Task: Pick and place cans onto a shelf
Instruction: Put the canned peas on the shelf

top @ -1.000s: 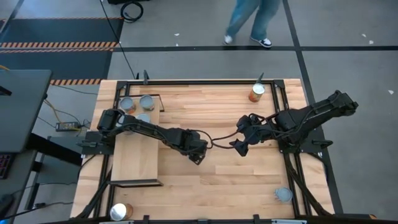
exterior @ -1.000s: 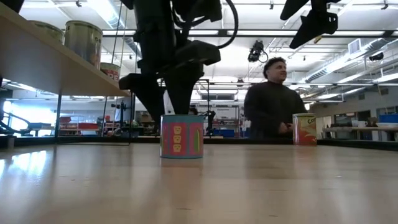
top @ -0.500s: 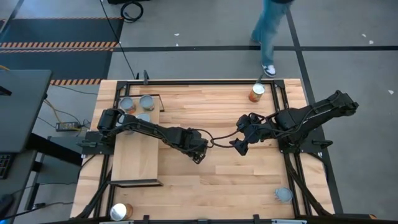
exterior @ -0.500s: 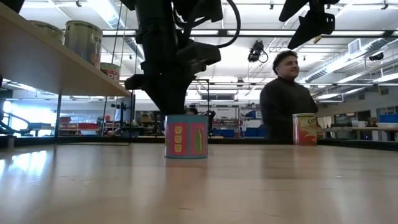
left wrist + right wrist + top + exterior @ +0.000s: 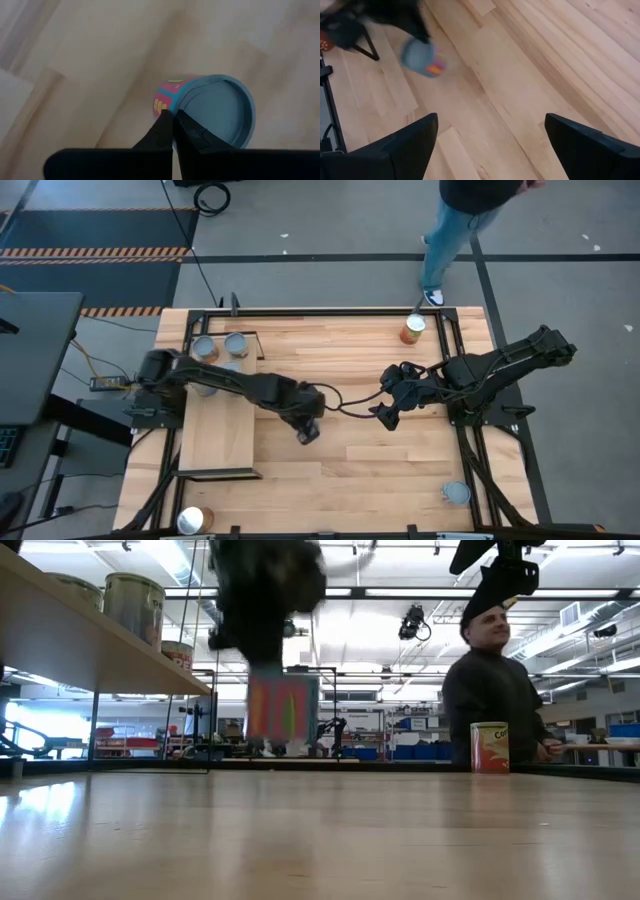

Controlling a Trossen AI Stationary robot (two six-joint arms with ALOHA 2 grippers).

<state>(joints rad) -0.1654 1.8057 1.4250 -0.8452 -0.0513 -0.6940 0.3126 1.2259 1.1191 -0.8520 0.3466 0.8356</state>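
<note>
Mid-air over the table (image 5: pixel 400 470), left gripper (image 5: pixel 308 429) clamps the pink can (image 5: pixel 282 708) by its rim only, so it could slip off before reaching the shelf (image 5: pixel 215 435); right gripper (image 5: pixel 385 415) waits open.

Two dark jointed arms, black looping cables between them

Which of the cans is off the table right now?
The pink-labelled can, clamped in the left end effector and hanging above the tabletop. The orange can stands on it.
</note>
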